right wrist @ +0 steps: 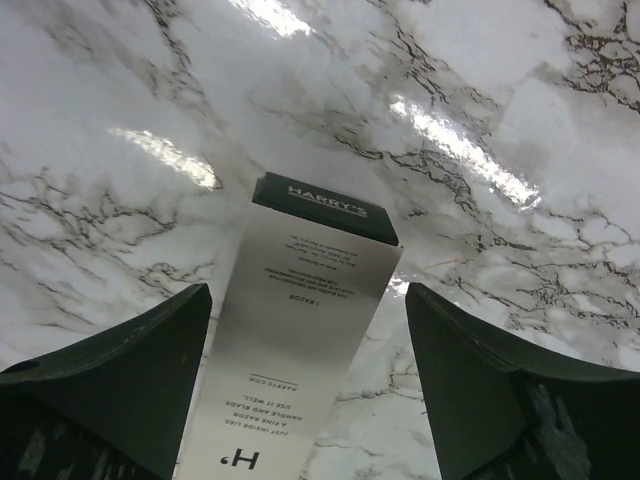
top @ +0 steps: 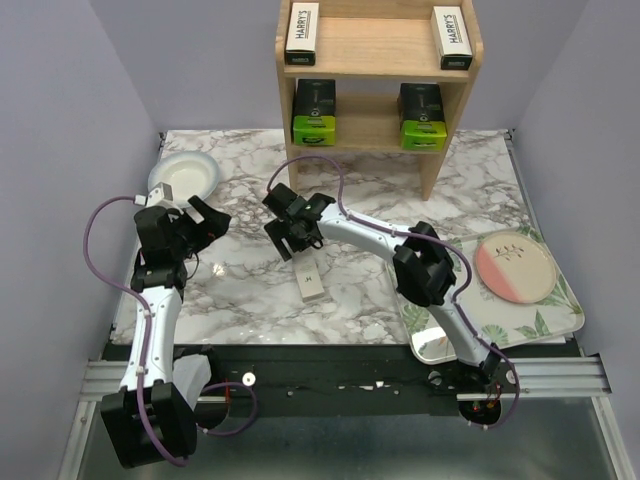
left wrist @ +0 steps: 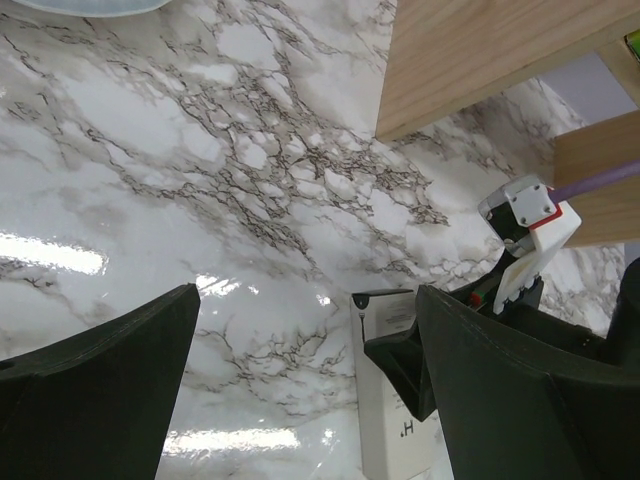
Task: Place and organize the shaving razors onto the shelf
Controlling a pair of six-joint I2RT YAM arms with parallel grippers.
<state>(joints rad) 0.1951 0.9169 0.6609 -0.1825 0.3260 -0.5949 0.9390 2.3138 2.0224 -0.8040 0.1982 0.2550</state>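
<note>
The wooden shelf [top: 380, 50] stands at the back. Two Harry's boxes [top: 302, 32] [top: 451, 38] lie on its top tier. Two black packs with lime-green ends [top: 314, 113] [top: 421, 117] sit on the lower tier. A third Harry's box [top: 310, 281] lies flat on the marble. My right gripper [top: 292, 240] is open just above that box's far end. In the right wrist view the box [right wrist: 300, 340] lies between the spread fingers of that gripper [right wrist: 307, 300]. My left gripper [top: 212, 222] is open and empty to the left. Its wrist view [left wrist: 308, 300] shows the box [left wrist: 385, 400].
A white bowl [top: 185, 175] sits at the back left near my left arm. A leaf-patterned tray [top: 545, 322] at the right holds a pink-and-cream plate [top: 515, 265]. The shelf's side panel [left wrist: 470, 50] shows in the left wrist view.
</note>
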